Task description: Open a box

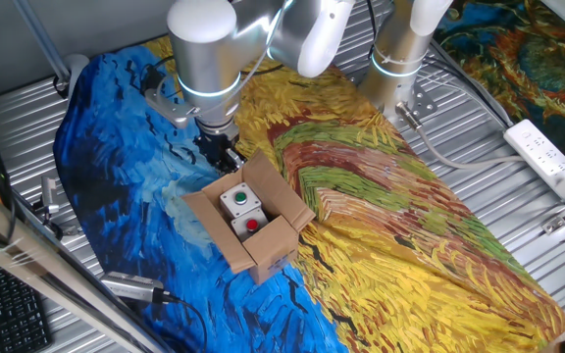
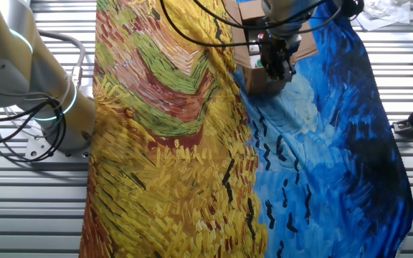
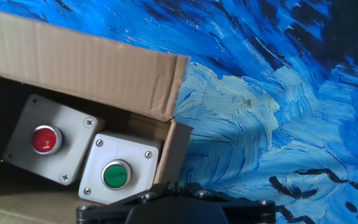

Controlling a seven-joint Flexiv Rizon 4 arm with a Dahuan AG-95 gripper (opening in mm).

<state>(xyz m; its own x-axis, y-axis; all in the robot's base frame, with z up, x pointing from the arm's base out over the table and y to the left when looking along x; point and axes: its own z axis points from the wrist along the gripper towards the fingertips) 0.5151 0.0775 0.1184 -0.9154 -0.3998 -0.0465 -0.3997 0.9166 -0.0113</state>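
The box [image 1: 255, 242] is a small brown cardboard carton on the blue part of the painted cloth, with its flaps [image 1: 259, 180] spread apart. Inside lie two grey units, one with a green button [image 3: 115, 175] and one with a red button [image 3: 44, 139]. My gripper [image 1: 226, 155] hangs at the box's far corner, right by the upright flap. In the hand view the dark fingertips [image 3: 166, 188] press together at the bottom edge, just below the short end flap [image 3: 174, 149]. In the other fixed view the gripper [image 2: 277, 66] covers part of the box [image 2: 253, 79].
A painted cloth [image 1: 381, 226] in blue and yellow covers the table. A white power strip [image 1: 549, 155] lies at the right on the ribbed metal top. A second arm base [image 1: 398, 59] stands behind. A metal tool [image 1: 130, 286] lies at the front left.
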